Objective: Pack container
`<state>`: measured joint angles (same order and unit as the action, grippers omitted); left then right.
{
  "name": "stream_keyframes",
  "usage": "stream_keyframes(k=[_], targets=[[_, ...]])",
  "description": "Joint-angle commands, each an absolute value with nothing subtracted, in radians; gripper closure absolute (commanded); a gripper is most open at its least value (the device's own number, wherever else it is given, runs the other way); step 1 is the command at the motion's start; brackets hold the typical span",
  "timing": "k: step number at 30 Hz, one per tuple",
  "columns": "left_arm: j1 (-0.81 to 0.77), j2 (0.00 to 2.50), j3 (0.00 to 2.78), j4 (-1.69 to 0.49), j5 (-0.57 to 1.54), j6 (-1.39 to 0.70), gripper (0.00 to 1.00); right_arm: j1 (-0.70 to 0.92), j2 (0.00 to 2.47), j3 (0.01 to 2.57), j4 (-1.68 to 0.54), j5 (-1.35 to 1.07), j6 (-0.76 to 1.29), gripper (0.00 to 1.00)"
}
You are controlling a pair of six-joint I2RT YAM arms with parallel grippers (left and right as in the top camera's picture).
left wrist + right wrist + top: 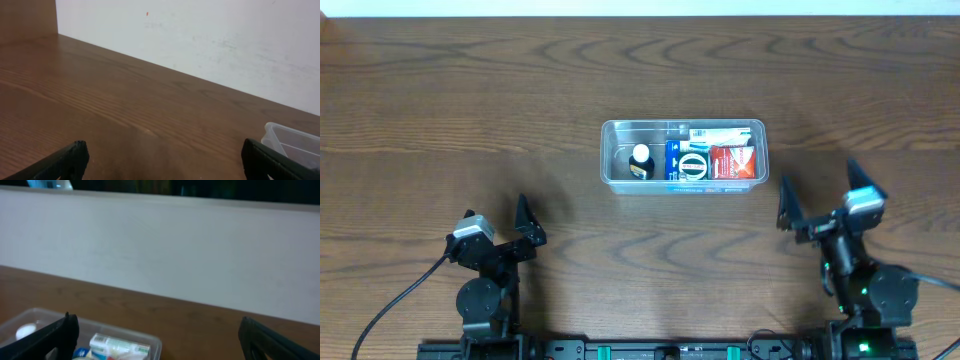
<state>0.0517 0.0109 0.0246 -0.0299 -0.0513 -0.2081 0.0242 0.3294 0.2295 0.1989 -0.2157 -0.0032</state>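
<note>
Both spread wide, empty: left gripper [497, 215], right gripper [818, 180]. Clear container [620, 128] lies ahead, between them, long axis left-right, packages [720, 160] inside — right gripper nearer — reach forward, leftward.

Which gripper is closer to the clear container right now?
Right. The right gripper sits just off the right end of the container; the left gripper sits farther, off its near-left corner.

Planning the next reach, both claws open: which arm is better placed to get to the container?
Right, probably. The right claw sits open near the right end of the container; the left claw, also open, is farther off.
</note>
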Motion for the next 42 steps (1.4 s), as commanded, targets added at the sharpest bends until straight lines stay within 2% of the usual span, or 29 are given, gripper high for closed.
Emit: stream_keyframes(k=[1, 13, 33, 42], targets=[[0.058, 0.006, 0.004, -0.069, -0.060, -0.196, 0.02, 0.016, 0.245, 0.147, 0.208, -0.255, 0.014, 0.01], [0.058, 0.006, 0.004, -0.069, -0.060, -0.196, 0.02, 0.005, 0.090, 0.005, 0.200, -0.236, 0.085, 0.01], [0.058, 0.006, 0.004, -0.069, -0.060, -0.196, 0.02, 0.005, 0.049, 0.006, -0.060, -0.134, 0.089, 0.01], [0.058, 0.006, 0.004, -0.069, -0.060, -0.196, 0.02, 0.005, 0.005, 0.006, -0.065, -0.127, 0.089, 0.01]])
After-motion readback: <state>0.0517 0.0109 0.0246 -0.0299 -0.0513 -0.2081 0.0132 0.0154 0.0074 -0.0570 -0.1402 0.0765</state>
